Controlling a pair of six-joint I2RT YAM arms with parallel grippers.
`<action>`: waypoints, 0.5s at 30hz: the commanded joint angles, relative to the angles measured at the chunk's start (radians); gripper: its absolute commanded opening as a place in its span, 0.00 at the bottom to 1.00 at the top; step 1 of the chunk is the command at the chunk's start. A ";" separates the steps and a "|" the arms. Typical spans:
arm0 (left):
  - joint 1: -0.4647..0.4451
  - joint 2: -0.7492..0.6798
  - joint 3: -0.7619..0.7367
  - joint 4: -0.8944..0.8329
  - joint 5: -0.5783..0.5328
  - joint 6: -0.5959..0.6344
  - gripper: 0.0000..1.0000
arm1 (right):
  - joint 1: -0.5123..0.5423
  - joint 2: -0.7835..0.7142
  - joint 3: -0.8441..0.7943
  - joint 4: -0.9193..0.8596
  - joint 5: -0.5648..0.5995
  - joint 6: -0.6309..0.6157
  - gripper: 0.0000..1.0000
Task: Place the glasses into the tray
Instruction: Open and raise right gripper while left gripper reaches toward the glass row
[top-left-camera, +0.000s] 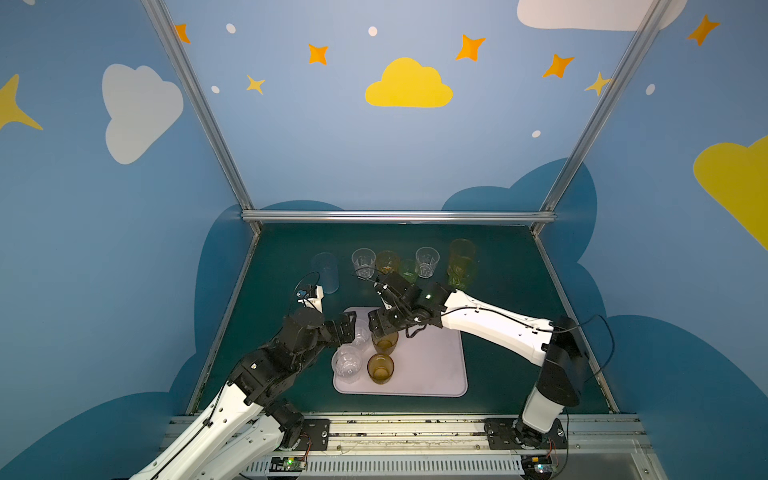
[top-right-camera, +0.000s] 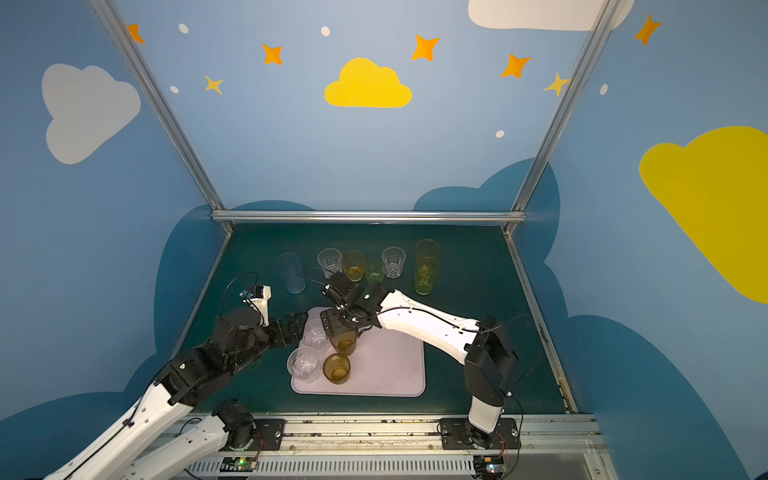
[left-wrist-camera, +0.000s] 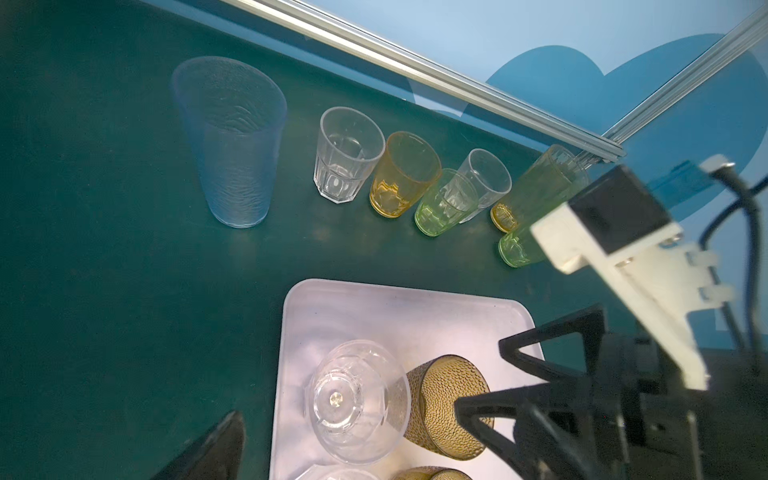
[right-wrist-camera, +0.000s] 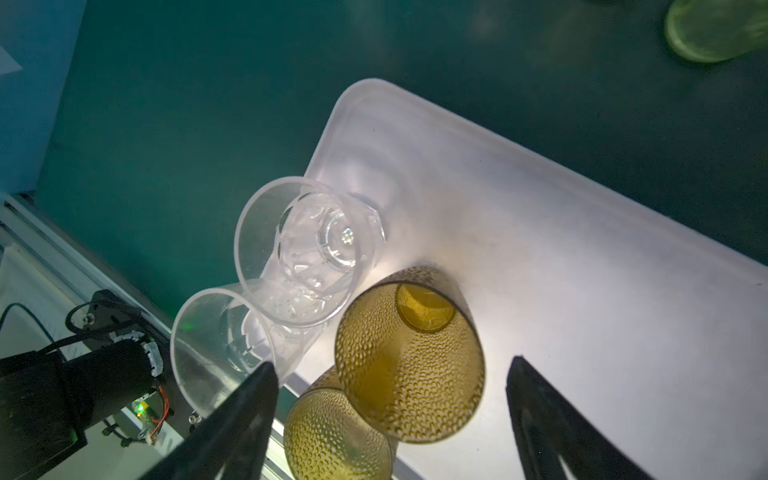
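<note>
Tray (top-left-camera: 432, 365): lilac-pink, low rim, right half bare.

Beyond the tray's far edge, on the mat:
- tall pale blue glass (top-left-camera: 326, 272) off the far-left corner
- two tall tinted glasses (top-left-camera: 461, 264) close together off the far-right corner
- between them, short ones: clear glass (top-left-camera: 363, 262), orange glass (top-left-camera: 387, 262), green glass (top-left-camera: 408, 270), second clear glass (top-left-camera: 427, 262)

On the tray's left half, upright: two clear faceted glasses (top-left-camera: 347, 365) and two amber dimpled glasses (top-left-camera: 380, 369).

Right gripper (right-wrist-camera: 390, 361): fingers spread, straddling the amber glass nearer the tray's far edge, with a gap on each side.

Left gripper (top-left-camera: 353, 330): spread wide, empty, at the tray's left edge.

Handling, my guess: light, rigid, slick-walled; the tall ones look tippy. Pinch across the wall near the rim, with one finger inside where neighbours crowd.

Walls (top-left-camera: 374, 158) are blue with clouds and stars, framed by aluminium posts (top-left-camera: 199, 104). Table (top-left-camera: 498, 332) is dark green, matt and flat.
</note>
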 joint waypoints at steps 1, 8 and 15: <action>-0.001 0.028 0.028 0.061 0.035 -0.034 1.00 | -0.028 -0.089 -0.075 0.046 0.011 -0.006 0.85; -0.001 0.211 0.137 0.083 0.024 -0.008 1.00 | -0.093 -0.248 -0.226 0.127 0.001 -0.012 0.86; 0.003 0.454 0.265 0.116 0.033 0.021 1.00 | -0.163 -0.384 -0.385 0.204 -0.014 -0.023 0.86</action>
